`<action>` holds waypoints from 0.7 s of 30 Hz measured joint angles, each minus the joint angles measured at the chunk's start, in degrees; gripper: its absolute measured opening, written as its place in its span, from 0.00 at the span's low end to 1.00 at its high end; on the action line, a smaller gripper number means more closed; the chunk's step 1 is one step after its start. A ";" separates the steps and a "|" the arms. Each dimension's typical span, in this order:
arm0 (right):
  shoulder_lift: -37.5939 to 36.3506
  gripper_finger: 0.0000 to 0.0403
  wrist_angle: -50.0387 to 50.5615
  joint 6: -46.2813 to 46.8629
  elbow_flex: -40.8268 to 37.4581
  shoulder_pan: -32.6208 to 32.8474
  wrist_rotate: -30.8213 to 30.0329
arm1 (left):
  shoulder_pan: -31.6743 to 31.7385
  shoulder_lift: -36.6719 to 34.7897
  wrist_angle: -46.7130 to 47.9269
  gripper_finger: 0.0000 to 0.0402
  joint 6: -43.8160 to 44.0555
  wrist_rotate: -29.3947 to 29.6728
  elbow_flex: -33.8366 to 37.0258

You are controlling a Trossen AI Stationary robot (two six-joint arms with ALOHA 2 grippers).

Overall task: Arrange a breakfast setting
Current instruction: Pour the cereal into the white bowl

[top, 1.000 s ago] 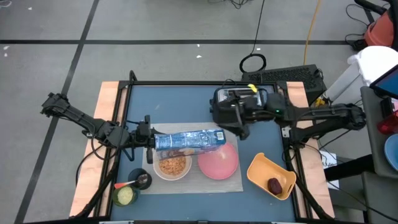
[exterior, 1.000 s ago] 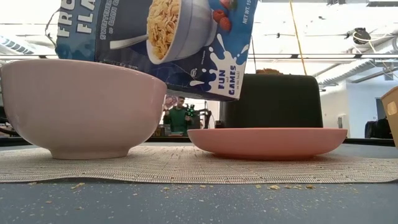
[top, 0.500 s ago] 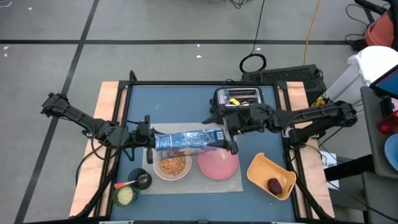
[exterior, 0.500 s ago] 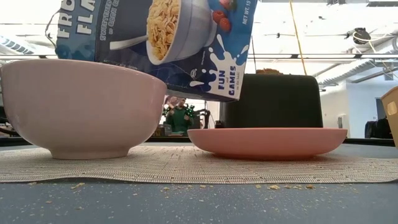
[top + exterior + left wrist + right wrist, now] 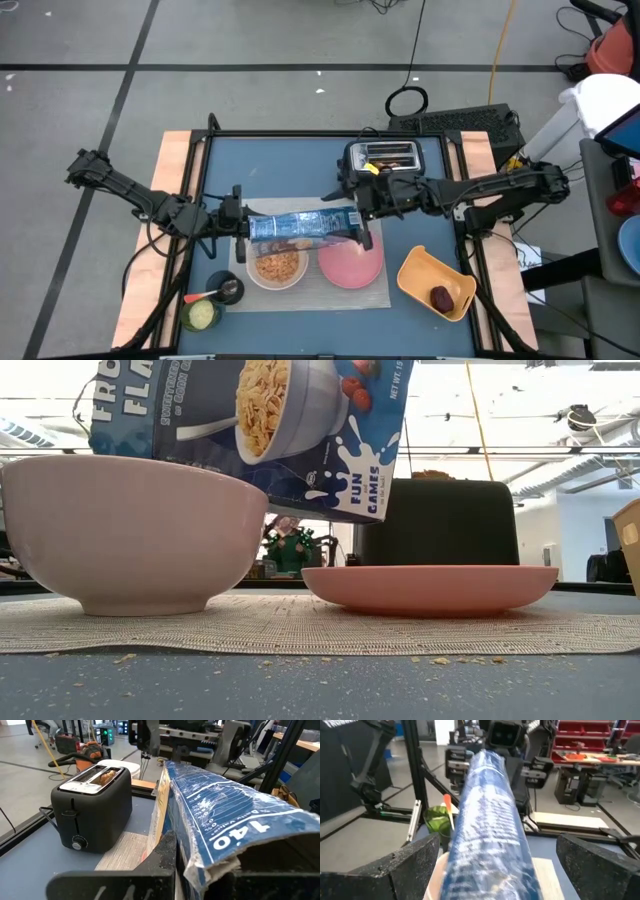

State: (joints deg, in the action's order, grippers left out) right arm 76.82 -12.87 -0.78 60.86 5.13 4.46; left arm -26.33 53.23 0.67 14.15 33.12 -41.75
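Right gripper (image 5: 362, 232), wide, has reached the cereal box (image 5: 300, 226) above the bowl (image 5: 278, 268).

Black toaster (image 5: 385, 155) at table's far edge; yellow-orange dish (image 5: 436, 283) right; blue cereal box (image 5: 300, 226) mid-table.

Robotics lab, workbenches (image 5: 580, 757), red parts bins (image 5: 580, 732), floor cables (image 5: 408, 100)

Cereal box (image 5: 250, 435) cut off by low view's top edge, bowl (image 5: 277, 268) partly hidden under box
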 joint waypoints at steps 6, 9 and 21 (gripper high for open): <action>-0.01 0.96 3.70 0.03 0.00 0.01 0.01 | -0.01 0.00 0.00 0.01 0.00 0.00 -0.01; 0.00 0.96 5.56 0.03 0.00 0.24 0.03 | -0.01 0.00 0.00 0.01 0.00 0.00 -0.01; -0.04 0.96 7.55 0.11 -1.26 0.28 0.32 | -0.02 0.00 0.02 0.01 -0.02 -0.02 -0.01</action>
State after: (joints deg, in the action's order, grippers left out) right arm 76.77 -5.32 -0.67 59.60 5.41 4.78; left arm -26.35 53.23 0.69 14.13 33.10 -41.76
